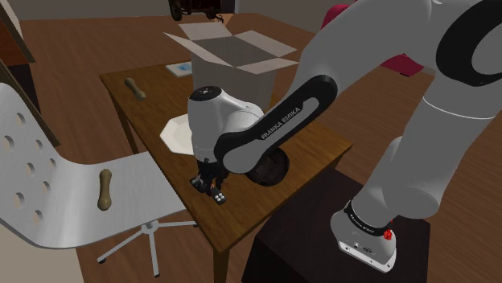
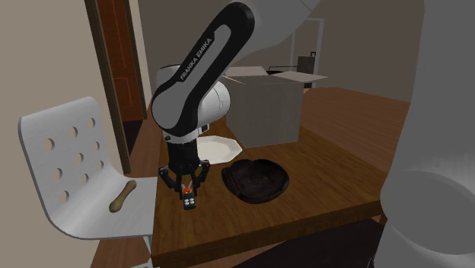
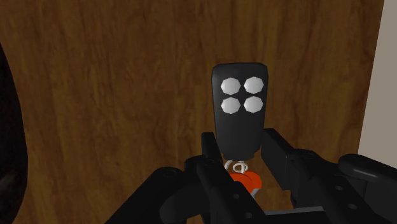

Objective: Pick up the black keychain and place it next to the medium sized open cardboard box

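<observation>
The gripper [image 3: 240,149] stands straight down over the near edge of the brown table [image 1: 153,112], and in the wrist view its two black fingers press against either side of the lower end of the black keychain [image 3: 238,102], so I judge the pincer closed on it. The grip sits low on the fob, by the white ring and orange tag, probably because that narrow end fits between the fingers and leaves the four white buttons clear. The fob points away from the hand, flat to the wood or just above it; whether it has left the surface is hard to tell. In the shoulder view the open cardboard box [image 1: 229,60] lies at twelve to one o'clock from the gripper, at the table's far end. The white plate [image 1: 175,133] is at eleven o'clock and the dark dish [image 1: 269,169] at three, so the carry likely has to pass over or between them. The arm's forearm covers much of the plate, part of the dish and the box's foot in that view. In the second exterior view the tabletop beside the box at its four o'clock looks bare. The ring and tag are half hidden behind the fingers
</observation>
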